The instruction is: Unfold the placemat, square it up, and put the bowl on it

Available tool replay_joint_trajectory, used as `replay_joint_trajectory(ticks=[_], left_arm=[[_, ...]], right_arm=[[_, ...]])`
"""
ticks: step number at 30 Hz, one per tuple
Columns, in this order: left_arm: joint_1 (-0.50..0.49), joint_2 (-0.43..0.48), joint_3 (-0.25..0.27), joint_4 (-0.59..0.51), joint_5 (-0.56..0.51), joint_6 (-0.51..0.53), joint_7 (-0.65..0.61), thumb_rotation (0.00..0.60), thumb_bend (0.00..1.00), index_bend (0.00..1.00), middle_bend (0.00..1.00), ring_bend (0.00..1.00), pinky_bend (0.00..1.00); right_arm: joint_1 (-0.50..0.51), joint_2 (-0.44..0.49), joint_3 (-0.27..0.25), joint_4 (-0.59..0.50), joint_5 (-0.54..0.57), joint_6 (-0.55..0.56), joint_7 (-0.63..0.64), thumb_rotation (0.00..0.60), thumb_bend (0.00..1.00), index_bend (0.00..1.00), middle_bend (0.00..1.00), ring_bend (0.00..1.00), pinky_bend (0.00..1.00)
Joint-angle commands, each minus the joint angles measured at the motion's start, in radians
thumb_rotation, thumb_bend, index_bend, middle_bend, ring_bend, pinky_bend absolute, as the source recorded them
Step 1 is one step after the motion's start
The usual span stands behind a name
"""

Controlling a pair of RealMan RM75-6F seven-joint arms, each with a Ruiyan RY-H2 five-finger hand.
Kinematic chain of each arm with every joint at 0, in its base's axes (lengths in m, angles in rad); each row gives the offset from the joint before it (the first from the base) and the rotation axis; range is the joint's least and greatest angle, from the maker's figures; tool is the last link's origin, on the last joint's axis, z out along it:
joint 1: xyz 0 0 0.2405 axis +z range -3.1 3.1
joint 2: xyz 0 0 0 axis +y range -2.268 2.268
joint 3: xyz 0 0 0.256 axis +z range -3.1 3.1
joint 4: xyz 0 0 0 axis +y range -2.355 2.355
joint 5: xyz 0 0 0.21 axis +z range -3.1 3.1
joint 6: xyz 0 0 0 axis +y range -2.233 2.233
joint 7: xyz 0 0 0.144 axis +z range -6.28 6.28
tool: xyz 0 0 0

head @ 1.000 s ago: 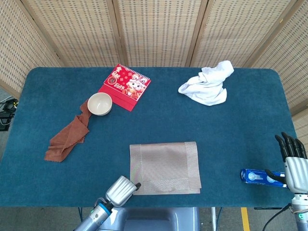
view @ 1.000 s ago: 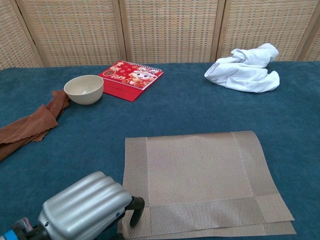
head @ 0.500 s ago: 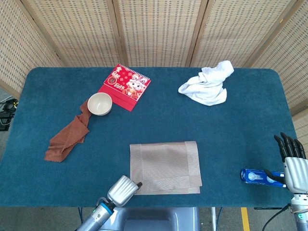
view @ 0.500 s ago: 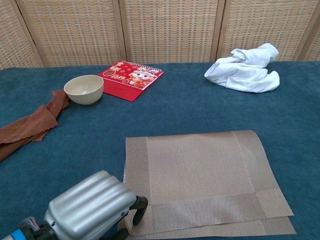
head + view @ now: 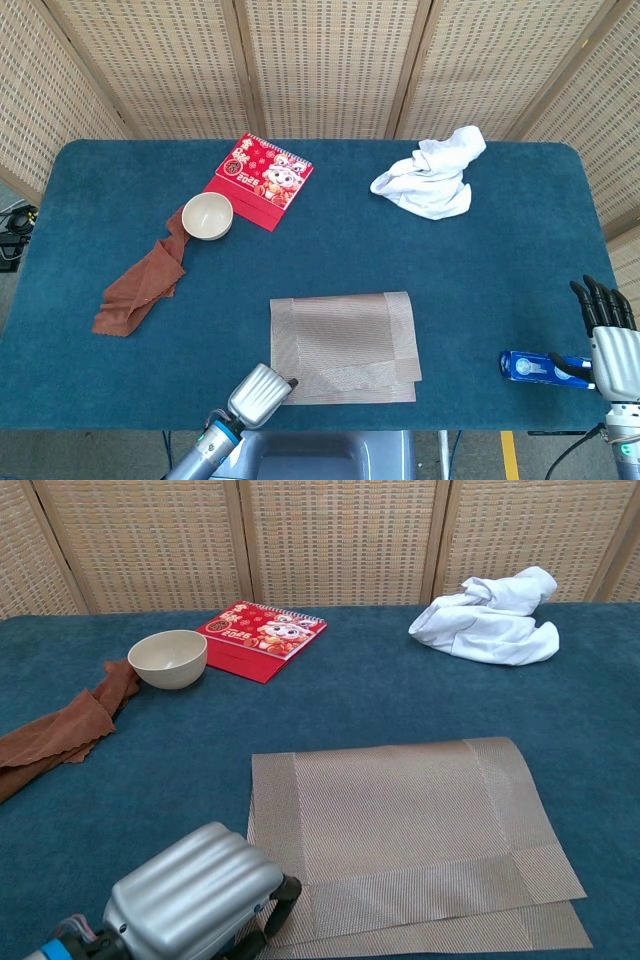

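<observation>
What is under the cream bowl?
The bowl sits on the blue table, its edge touching or overlapping the brown cloth and close beside the red calendar. Anything directly beneath it is hidden.

left hand low, right hand fingers extended

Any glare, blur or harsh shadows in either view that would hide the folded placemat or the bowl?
Head view: even, soft light; placemat and bowl sharp, no glare. Chest view: the left hand sits very close to the lens, looks oversized, carries bright highlights on its metal shell and covers the mat's near-left corner; the bowl casts only a faint shadow.
</observation>
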Motion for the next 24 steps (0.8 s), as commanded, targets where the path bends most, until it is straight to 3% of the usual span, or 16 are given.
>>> replay_joint_trajectory(ticks=[1, 13, 22, 24], left_arm=[[0.0, 0.001, 0.002, 0.001, 0.002, 0.003, 0.001, 0.6, 0.5, 0.64, 0.87, 0.85, 0.72], [-0.015, 0.04, -0.022, -0.024, 0.01, 0.021, 0.004, 0.6, 0.52, 0.65, 0.87, 0.85, 0.72], [-0.065, 0.091, -0.102, -0.063, -0.006, 0.011, -0.005, 0.6, 0.53, 0.66, 0.87, 0.84, 0.72], [-0.088, 0.103, -0.143, -0.07, -0.019, 0.003, -0.012, 0.6, 0.53, 0.66, 0.87, 0.84, 0.72]], right_arm=[[-0.001, 0.001, 0.0, -0.001, -0.001, 0.002, 0.001, 0.6, 0.14, 0.04, 0.0, 0.0, 0.0], [-0.002, 0.005, 0.0, -0.004, -0.002, 0.004, 0.004, 0.6, 0.14, 0.04, 0.0, 0.0, 0.0], [-0.002, 0.008, 0.007, -0.004, 0.006, 0.006, 0.004, 0.6, 0.14, 0.04, 0.0, 0.0, 0.0], [-0.004, 0.01, 0.011, -0.003, 0.014, 0.008, 0.007, 0.6, 0.14, 0.04, 0.0, 0.0, 0.0]])
